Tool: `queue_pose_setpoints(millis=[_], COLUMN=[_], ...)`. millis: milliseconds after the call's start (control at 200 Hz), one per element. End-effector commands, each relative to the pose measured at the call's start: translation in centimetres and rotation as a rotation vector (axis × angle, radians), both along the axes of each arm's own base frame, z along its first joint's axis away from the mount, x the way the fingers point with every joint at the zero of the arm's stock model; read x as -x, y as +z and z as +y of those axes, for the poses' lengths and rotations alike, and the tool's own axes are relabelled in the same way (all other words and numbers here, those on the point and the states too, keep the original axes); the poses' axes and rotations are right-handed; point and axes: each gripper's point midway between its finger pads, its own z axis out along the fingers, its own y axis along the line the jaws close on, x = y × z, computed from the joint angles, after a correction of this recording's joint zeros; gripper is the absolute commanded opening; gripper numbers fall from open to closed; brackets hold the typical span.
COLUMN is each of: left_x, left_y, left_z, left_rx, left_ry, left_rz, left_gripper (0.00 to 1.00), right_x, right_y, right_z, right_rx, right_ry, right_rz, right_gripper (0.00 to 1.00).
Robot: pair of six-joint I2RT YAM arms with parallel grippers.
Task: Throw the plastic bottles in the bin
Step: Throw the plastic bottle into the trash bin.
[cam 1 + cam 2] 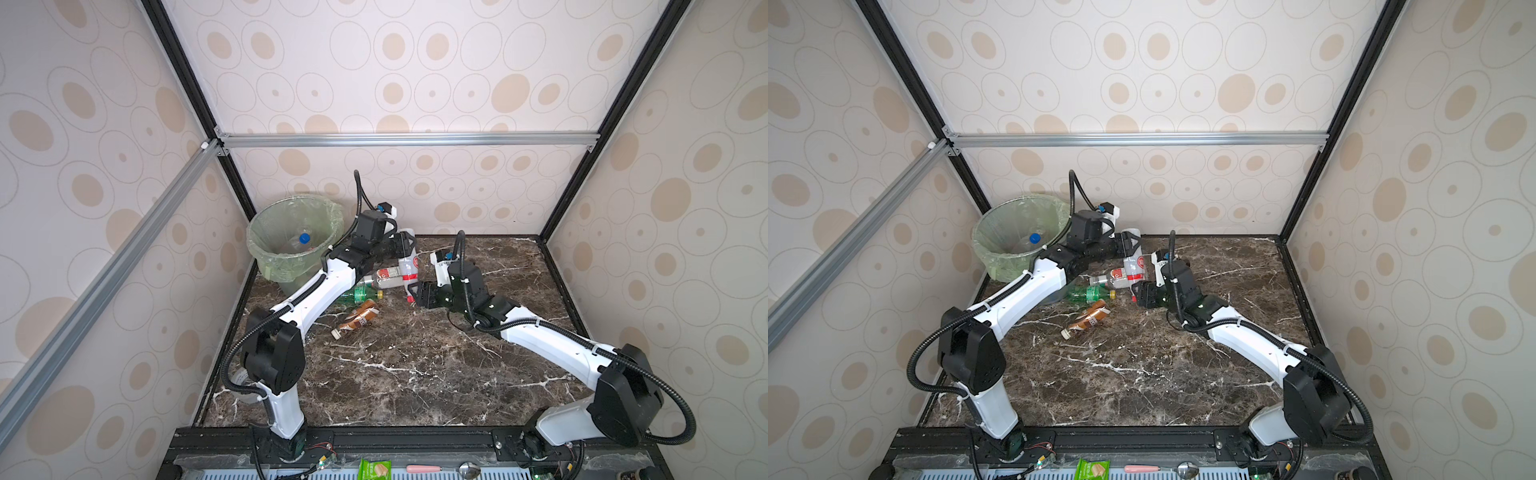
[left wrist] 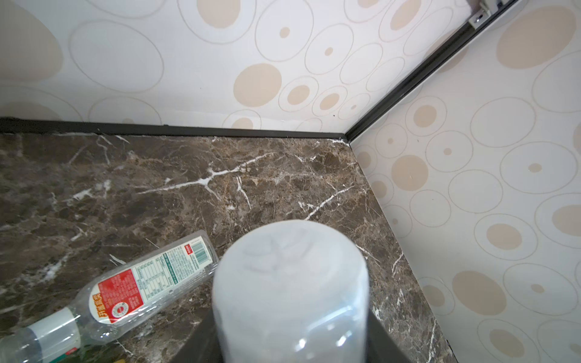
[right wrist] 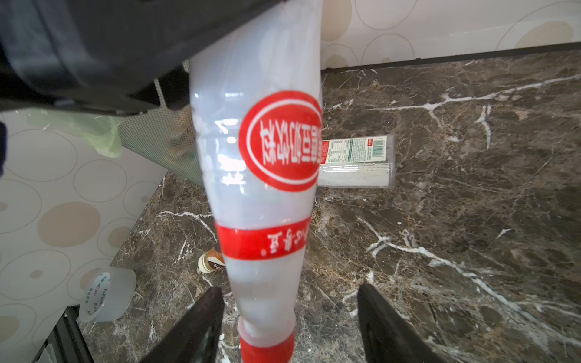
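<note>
On the table (image 1: pixel 415 365), the bin (image 1: pixel 270 270) stood in the far left corner, one bottle (image 1: pixel 301 241) already inside. Near it the left gripper (image 1: pixel 407 246) had its jaws clenched on the base end of a white bottle (image 3: pixel 261 195), held off the table. The right gripper (image 3: pixel 290 289) had its jaws released, standing apart either side of the neck. Three more bottles (image 1: pixel 388 277) lay on the table close by. The white bottle looked empty, so probably light, thin-walled and slick; the stiff base seemed the safer hold.
</note>
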Motion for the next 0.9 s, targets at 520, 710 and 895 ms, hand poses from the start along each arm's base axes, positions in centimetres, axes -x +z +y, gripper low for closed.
queue_pose_setpoints(millis=[520,710,895], left_x=[-3.7,-3.2,-2.0], left_y=[15.2,20.8,24.1], left_z=[15.1,22.0,28.0], left_rx=[-0.005,0.045,0.048], left_ry=[0.261,0.407,0.538], left_rz=[-0.223,-0.338,-0.409], left_gripper=[0.52,0.53,0.53], right_x=[-0.3,0.9,1.4], right_y=[12.5,14.4,15.3], right_z=[4.4,7.1,8.9], right_rx=[-0.109,-0.138,-0.148], right_ry=[0.108,0.179,0.215], right_rz=[-0.249,-0.306,-0.32], right_gripper=[0.99,0.99,0.99])
